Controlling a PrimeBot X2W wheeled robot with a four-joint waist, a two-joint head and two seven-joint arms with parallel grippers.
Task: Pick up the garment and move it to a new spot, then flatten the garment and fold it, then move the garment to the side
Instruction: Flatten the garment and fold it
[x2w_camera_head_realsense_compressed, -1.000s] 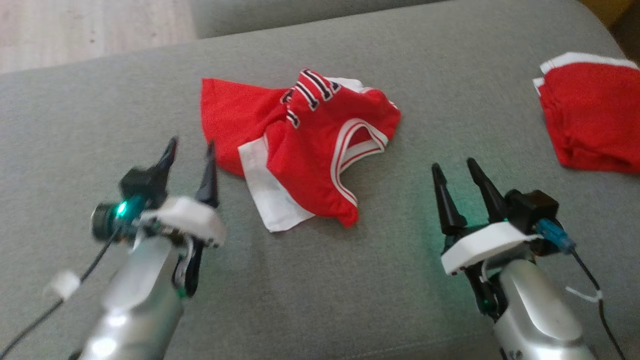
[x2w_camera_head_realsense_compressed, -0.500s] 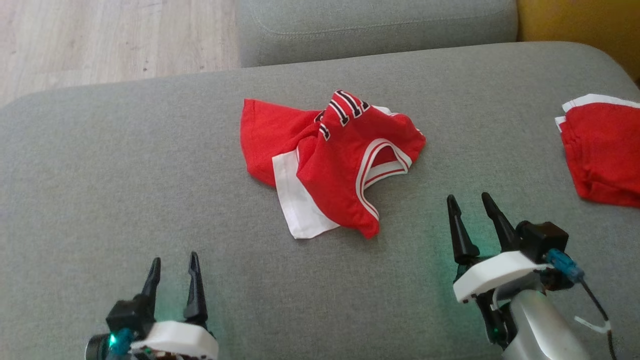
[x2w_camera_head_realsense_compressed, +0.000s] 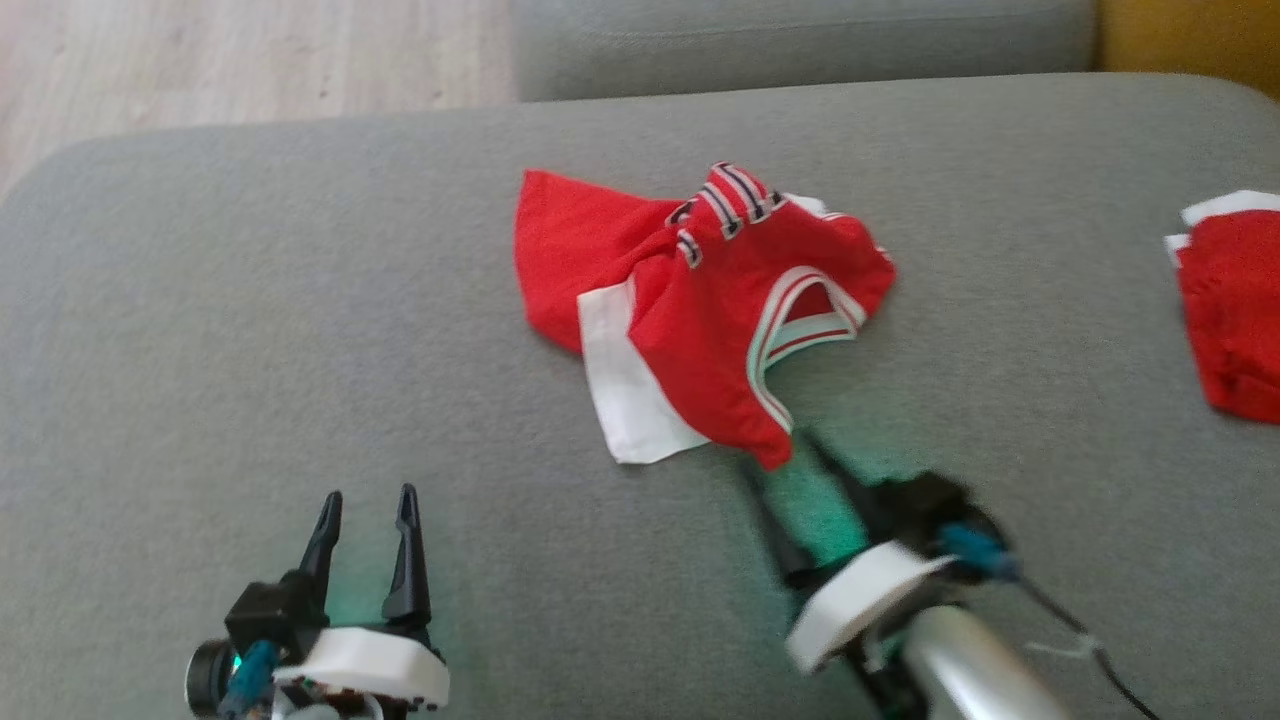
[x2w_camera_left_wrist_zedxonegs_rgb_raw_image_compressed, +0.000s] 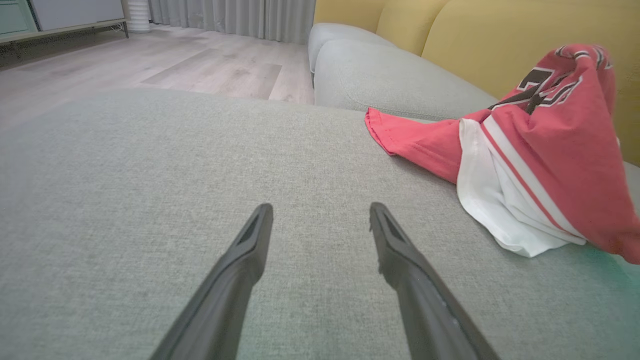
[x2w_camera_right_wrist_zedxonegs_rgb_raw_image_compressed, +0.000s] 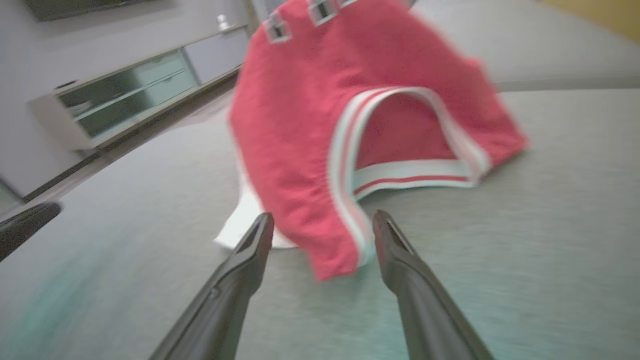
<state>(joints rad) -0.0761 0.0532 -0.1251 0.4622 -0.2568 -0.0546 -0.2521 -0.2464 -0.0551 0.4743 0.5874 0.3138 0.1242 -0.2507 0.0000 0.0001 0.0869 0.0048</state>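
Across wide grey fabric sofa cushion (x2w_camera_head_realsense_compressed: 200, 300), crumpled red jersey (x2w_camera_head_realsense_compressed: 700, 320) with white trim and a striped armhole heaped near the middle, not yet lifted, with red folded cloth (x2w_camera_head_realsense_compressed: 1235, 320) well apart at the right edge. Since a second ago, brought right tool (x2w_camera_head_realsense_compressed: 800, 480) in from the right flank to the jersey's near red corner, fingers spread wide and straddling that tip, released and empty; drew left tool (x2w_camera_head_realsense_compressed: 370, 495) back low and left, likewise spread, empty, well apart from the jersey. Reads as the first pick-up just beginning: pinch on that corner still to come before any lift.
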